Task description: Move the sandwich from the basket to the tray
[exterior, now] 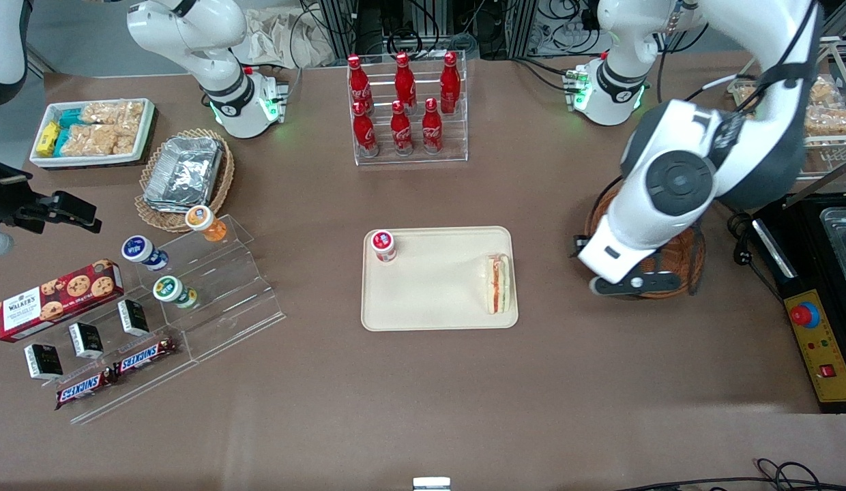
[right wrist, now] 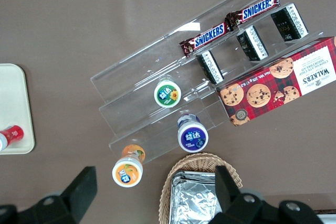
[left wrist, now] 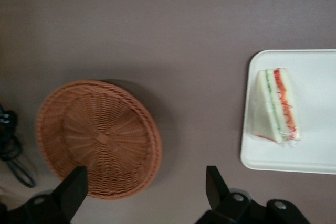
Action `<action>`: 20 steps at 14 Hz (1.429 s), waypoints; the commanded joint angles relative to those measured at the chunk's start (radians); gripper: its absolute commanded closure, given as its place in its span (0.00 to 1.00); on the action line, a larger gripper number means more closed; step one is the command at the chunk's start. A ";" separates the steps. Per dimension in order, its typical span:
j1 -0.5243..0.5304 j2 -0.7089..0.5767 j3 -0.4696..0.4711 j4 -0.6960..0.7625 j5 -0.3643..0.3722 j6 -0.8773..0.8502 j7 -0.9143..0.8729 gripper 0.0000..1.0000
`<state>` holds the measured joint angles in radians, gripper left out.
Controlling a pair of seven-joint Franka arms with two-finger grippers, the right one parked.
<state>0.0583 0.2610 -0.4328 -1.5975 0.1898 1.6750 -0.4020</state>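
Note:
The sandwich (exterior: pixel 498 283) lies on the cream tray (exterior: pixel 436 286), along the tray's edge nearest the working arm's end; its red and green filling faces up. It also shows in the left wrist view (left wrist: pixel 277 106) on the tray (left wrist: pixel 315 150). The round reddish-brown basket (exterior: pixel 689 252) is mostly covered by the arm in the front view; in the wrist view the basket (left wrist: pixel 100 137) is empty. My left gripper (exterior: pixel 631 285) hangs above the basket's edge nearest the tray. In the wrist view the gripper (left wrist: pixel 144 182) is open and empty, its fingers (left wrist: pixel 212 179) wide apart.
A red-lidded cup (exterior: pixel 383 244) stands on the tray's corner farthest from the sandwich. A rack of cola bottles (exterior: pixel 406 102) stands farther from the camera. A control box with a red button (exterior: pixel 815 327) and cables (left wrist: pixel 10 150) lie beside the basket. Snack stands (exterior: pixel 205 273) lie toward the parked arm's end.

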 commanded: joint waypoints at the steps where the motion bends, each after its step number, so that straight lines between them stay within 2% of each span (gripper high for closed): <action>1: 0.001 -0.104 0.094 -0.033 -0.070 -0.030 0.153 0.00; 6: -0.077 -0.183 0.314 -0.033 -0.134 -0.075 0.372 0.00; 12: -0.078 -0.252 0.450 -0.030 -0.176 -0.104 0.578 0.00; 20: -0.066 -0.267 0.467 0.001 -0.179 -0.109 0.571 0.00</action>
<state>-0.0063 0.0026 0.0266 -1.6028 0.0284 1.5744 0.1580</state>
